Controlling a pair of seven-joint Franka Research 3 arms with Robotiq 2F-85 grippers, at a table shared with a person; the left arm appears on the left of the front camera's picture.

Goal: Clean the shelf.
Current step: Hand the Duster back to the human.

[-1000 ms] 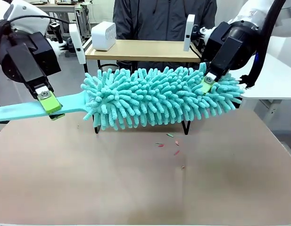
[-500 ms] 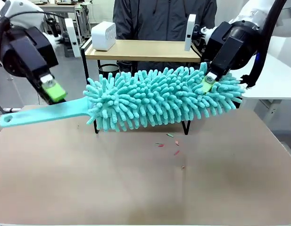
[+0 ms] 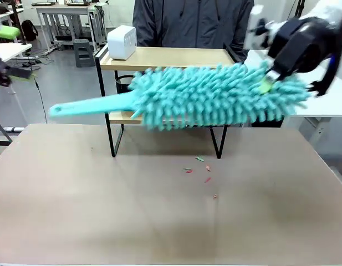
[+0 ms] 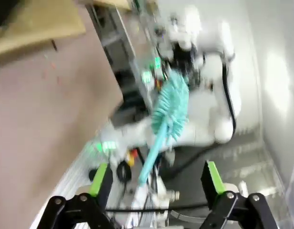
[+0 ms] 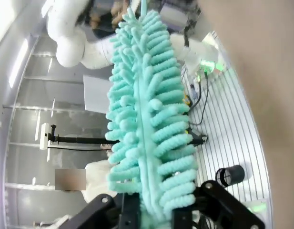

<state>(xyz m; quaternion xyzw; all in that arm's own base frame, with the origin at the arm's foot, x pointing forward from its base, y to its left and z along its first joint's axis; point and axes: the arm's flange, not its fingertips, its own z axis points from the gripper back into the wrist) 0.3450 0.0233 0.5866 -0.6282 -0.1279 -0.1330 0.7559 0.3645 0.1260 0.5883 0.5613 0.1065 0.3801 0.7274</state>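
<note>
Front view: the right gripper (image 3: 269, 83) is clamped on the tip of the duster (image 3: 215, 97), held level before the shelf (image 3: 165, 58). The left gripper (image 4: 156, 179) stands open, holding nothing. Gripped by soft strands alone, the duster could sag, twist, or slip free.

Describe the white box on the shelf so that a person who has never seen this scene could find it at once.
Look across the brown table to the shelf, a small rack with light wooden boards in a thin black frame, just in front of the person. The white box stands on the left end of its top board. It is squarish with rounded corners, unlike the fluffy turquoise duster hanging before the shelf.
</note>
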